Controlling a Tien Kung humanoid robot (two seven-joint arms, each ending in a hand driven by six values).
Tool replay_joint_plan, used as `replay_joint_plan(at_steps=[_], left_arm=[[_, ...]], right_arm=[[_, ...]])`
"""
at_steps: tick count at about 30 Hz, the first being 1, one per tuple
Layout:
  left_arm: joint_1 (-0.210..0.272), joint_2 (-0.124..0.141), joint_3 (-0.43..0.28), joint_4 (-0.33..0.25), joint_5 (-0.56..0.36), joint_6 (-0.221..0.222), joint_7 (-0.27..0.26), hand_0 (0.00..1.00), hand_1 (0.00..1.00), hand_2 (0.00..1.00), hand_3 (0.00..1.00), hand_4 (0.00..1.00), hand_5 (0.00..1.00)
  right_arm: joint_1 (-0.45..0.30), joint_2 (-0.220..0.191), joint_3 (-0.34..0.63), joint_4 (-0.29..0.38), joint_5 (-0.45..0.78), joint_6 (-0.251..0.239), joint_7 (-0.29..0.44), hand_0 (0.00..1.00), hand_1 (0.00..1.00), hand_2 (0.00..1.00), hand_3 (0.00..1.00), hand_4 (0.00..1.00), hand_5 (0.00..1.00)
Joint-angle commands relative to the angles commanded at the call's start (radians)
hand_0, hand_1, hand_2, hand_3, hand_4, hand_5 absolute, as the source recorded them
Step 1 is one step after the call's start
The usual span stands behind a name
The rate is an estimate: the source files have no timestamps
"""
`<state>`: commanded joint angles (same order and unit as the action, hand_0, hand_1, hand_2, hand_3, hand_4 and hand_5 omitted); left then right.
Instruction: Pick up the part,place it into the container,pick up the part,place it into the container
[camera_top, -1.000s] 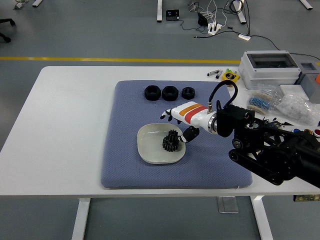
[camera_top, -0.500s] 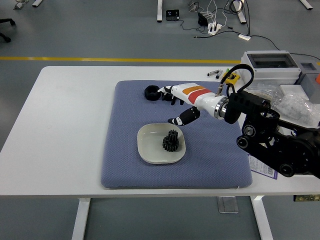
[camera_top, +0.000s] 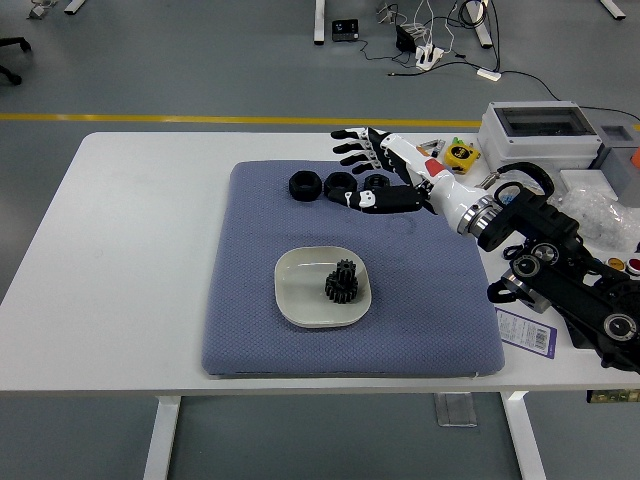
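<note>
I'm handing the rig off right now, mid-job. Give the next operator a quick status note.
Right hand: open, fingers spread, holding nothing, hovering over the row of three black parts at the far edge of the blue mat.
Left hand: not in view.
Done: two black gears sit in the white dish at mid-mat.
Left: nothing more to place in the dish; just withdraw the right hand.

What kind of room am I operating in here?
Probably a lab or workshop floor, not a home: grey floor with a yellow line, loose cables and a power strip, and a white table with a grey enclosure box and bagged parts.
</note>
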<state>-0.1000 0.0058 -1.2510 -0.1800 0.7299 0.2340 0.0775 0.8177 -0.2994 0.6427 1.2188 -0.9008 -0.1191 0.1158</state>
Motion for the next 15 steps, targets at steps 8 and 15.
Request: replay_joint_plan(at_steps=[8,15], left_arm=[[0.002,-0.002,0.001,0.000,0.004,0.000,-0.001,0.711,0.621,0.648,0.567,0.614,0.701],[0.002,-0.003,0.006,0.000,0.009,-0.001,0.000,0.711,0.619,0.648,0.567,0.615,0.704]], right_arm=[[-0.129,-0.011,0.131,0.044,0.338,0.029,-0.047,0.905,0.840,0.855,0.877,0.998,0.679],[-0.224,0.001,0.205,0.079,0.629,0.019,-0.049,0.918,0.846,0.863,0.879,0.998,0.736]])
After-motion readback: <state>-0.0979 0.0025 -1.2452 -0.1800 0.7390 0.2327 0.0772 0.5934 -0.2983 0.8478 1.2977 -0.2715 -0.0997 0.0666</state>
